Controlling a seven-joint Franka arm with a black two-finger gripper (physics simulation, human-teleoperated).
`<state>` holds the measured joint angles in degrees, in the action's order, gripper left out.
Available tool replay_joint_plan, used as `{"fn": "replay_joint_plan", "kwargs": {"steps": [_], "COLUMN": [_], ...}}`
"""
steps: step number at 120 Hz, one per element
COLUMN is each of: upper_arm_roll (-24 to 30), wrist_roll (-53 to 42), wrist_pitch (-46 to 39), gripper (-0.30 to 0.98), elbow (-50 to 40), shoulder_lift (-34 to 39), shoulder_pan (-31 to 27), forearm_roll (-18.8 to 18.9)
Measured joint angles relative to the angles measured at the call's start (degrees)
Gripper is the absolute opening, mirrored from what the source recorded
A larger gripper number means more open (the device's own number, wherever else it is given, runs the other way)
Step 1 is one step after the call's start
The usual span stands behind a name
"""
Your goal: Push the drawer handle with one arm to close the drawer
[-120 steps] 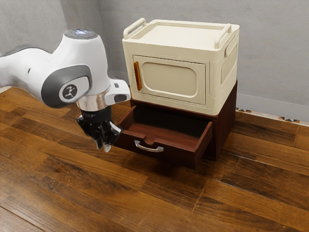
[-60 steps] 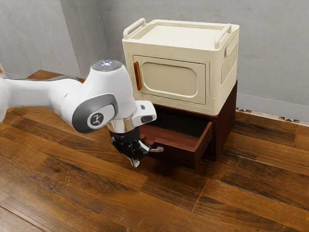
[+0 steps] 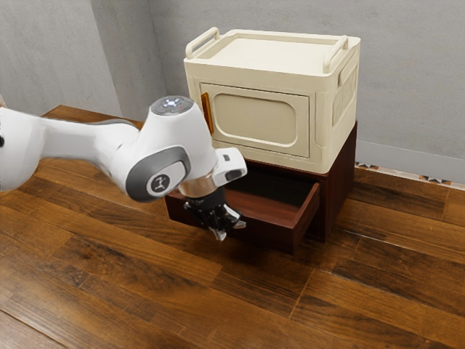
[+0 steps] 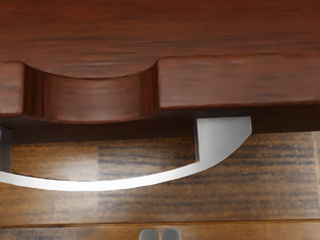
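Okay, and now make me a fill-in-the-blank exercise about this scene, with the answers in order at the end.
1. The drawer is not shut but ____.
2. The curved metal handle on the drawer front is ____ in color.
3. The cream cabinet sits on ____ of the dark red base.
4. The floor has planks that look like they are made of ____.

Answers: open; silver; top; wood.

the arm (image 3: 94, 138) has a smooth, rounded white shell, a dark grey oval band (image 3: 140, 180) around a white disc (image 3: 158, 182) with a dark emblem, a grey round cap (image 3: 171, 106) dotted with pale lights, a silvery metal collar (image 3: 197, 186) and a black gripper (image 3: 220, 235) with grey fingertips (image 4: 148, 234).
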<state>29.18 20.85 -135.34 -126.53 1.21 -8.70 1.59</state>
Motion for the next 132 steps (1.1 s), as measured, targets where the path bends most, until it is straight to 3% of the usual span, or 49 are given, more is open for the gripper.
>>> {"fn": "replay_joint_plan", "kwargs": {"steps": [76,132], "upper_arm_roll": [-1.7,-3.2], "wrist_roll": [4.8,6.3], "wrist_pitch": [2.4,4.0], "gripper": [-0.1,-0.1], "elbow": [9.7,15.3], "shoulder_lift": [-8.5,-12.5], "shoulder_pan": [0.0,0.6], "forearm_roll": [11.8,14.4]}}
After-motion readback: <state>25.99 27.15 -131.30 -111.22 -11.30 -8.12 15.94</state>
